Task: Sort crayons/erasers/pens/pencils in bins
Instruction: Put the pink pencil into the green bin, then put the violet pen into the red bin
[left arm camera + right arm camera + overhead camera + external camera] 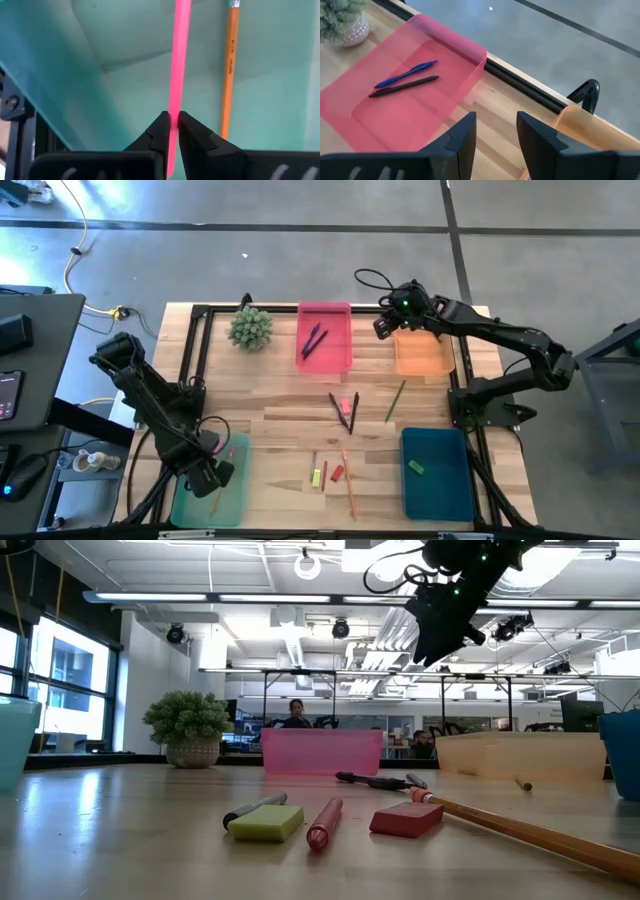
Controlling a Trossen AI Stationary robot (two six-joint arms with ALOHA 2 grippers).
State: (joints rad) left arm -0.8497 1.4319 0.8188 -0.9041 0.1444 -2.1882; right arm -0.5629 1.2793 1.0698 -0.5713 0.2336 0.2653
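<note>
While the left gripper [171, 125] is clamped on a long pink pencil [179, 55] inside the pale green translucent plastic bin [190, 502] at the table's near left corner, a long orange pencil [229, 70] lies just beside it on the bin floor. Such a pencil would be judged light, stiff and smooth; it is best taken across its middle so that it does not swing or slip.

Near the middle of the front edge, a yellow-green eraser block [266, 825], a short red stick [323, 822] and a red eraser block [406, 820] are seen loose on the wooden table [270, 420], with another long orange pencil [349, 478] beside them. A small green eraser [415, 468] rests in the dark blue bin [438, 480] at the near right corner.

Toward the table's centre, dark pens [341, 410] and an olive stick [395, 400] remain unsorted.

At the far edge, a blue pen [407, 73] and a black pen [402, 86] lie in the pink bin [465, 47]. The right gripper [496, 135] hangs with its fingers spread and empty, above the gap between the pink bin and the orange bin [424, 356]. A potted plant [250, 328] stands by the far left corner
</note>
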